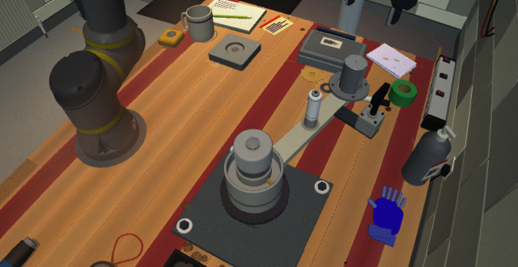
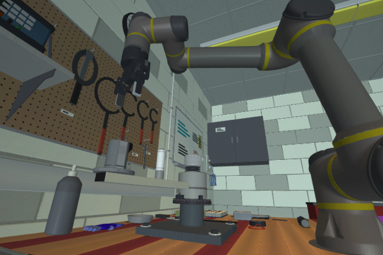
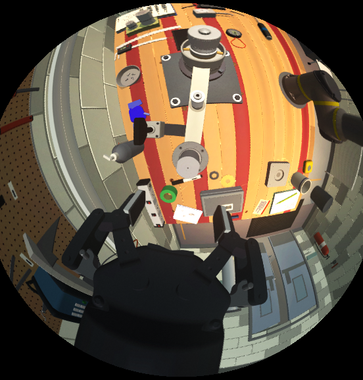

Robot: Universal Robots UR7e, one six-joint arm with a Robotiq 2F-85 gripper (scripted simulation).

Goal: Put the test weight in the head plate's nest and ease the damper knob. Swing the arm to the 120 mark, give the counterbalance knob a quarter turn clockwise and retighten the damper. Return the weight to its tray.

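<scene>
Only the fingertips of my gripper (image 1: 378, 0) show at the top of the side camera's view; it hangs open and empty high above the far end of the swing arm (image 1: 311, 127). The grey cylindrical test weight (image 1: 353, 74) stands in the head plate's nest (image 1: 349, 88) at that end. The large ribbed knob (image 1: 253, 150) tops the pivot column over the toothed dial and dark base plate (image 1: 259, 222). A small white knob (image 1: 313, 107) stands mid-arm. The black lever on its grey block (image 1: 371, 115) sits beside the head plate. The weight's grey tray (image 1: 234, 51) lies empty at the bench's far side.
The wall and shelf run along the right edge of the bench, with a power strip (image 1: 439, 93), a grey bottle (image 1: 427, 157) and green tape roll (image 1: 402, 93). A grey case (image 1: 332, 49), mug (image 1: 199, 22), notepad and blue glove (image 1: 386, 214) lie around; the robot base (image 1: 101, 109) stands left.
</scene>
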